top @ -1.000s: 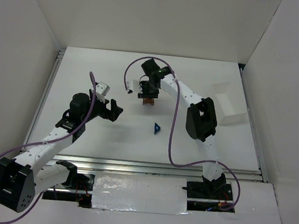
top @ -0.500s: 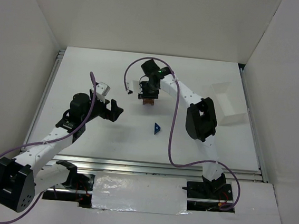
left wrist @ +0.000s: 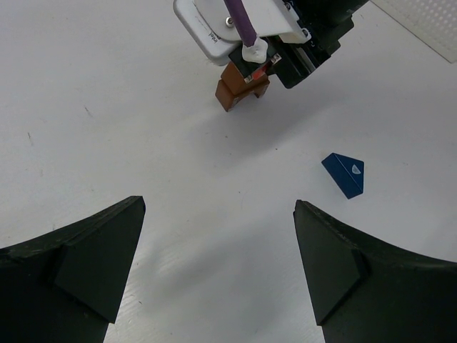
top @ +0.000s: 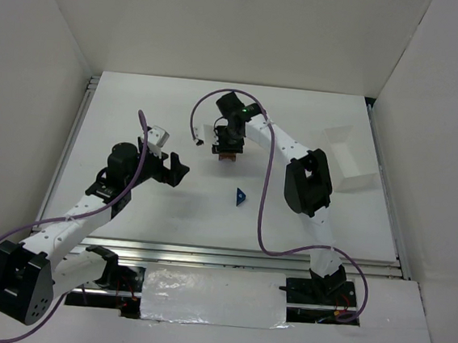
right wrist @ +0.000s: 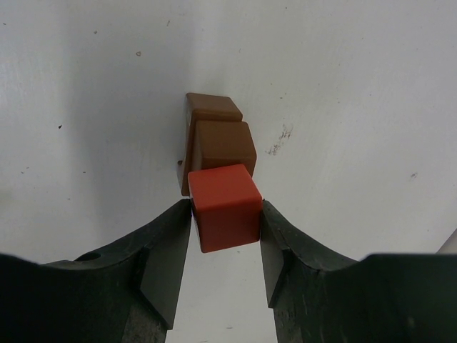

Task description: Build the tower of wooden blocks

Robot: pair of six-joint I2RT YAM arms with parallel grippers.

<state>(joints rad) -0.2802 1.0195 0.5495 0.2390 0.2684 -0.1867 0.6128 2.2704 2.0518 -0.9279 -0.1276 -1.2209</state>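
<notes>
The wood block tower [right wrist: 221, 143] is a short stack of brown blocks with a red cube [right wrist: 225, 211] on top. It stands at the back middle of the table [top: 229, 156]. My right gripper [right wrist: 226, 204] straddles the red cube, its fingers close against both sides and only just parted from them. In the left wrist view the tower [left wrist: 241, 91] sits under the right gripper. A blue wedge [top: 241, 196] lies alone on the table in front of the tower, also seen in the left wrist view [left wrist: 345, 174]. My left gripper [top: 179, 169] hangs wide open and empty to the left [left wrist: 220, 206].
A white tray [top: 347, 163] stands at the right side of the table. White walls close in the table on the left, back and right. The right arm's purple cable [top: 261, 215] loops over the table's right half.
The right gripper's jaws have spread slightly around the red cube, which rests on the brown blocks. The left arm and the blue wedge have not moved.
</notes>
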